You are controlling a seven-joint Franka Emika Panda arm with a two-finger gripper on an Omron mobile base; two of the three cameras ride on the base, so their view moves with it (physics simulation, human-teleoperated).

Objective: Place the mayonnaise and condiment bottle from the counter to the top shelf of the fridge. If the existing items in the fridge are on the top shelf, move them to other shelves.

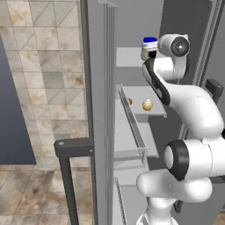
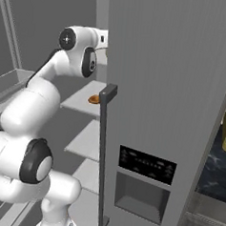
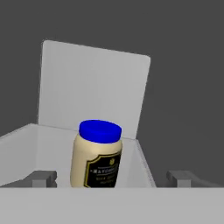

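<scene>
Mayonnaise [image 1: 149, 47], left base view: squat pale jar, blue lid, upright on the top shelf [image 1: 128, 57] of the fridge [image 1: 99, 110]; the arm's wrist sits just beside the jar and partly covers it. Existing items [image 1: 147, 104]: one golden bun and a smaller piece toward the door, on the shelf below the jar, so the top shelf needs no clearing there. Right base view: arm reaches in behind the fridge [image 2: 169, 90] door; one bun [image 2: 94, 99] lies on a middle shelf, below the wrist; jar hidden. Hand view: mayonnaise [image 3: 96, 155] stands upright on the top shelf [image 3: 26, 148], near its front right corner; gripper [image 3: 113, 179] fingers spread wide, one well to each side of the jar, neither touching it. Judgement: jar placed and let go. Handling advice: draw the hand straight back along its own axis, fingers kept apart, no sideways sweep that could clip the jar; then go for the condiment bottle.
</scene>
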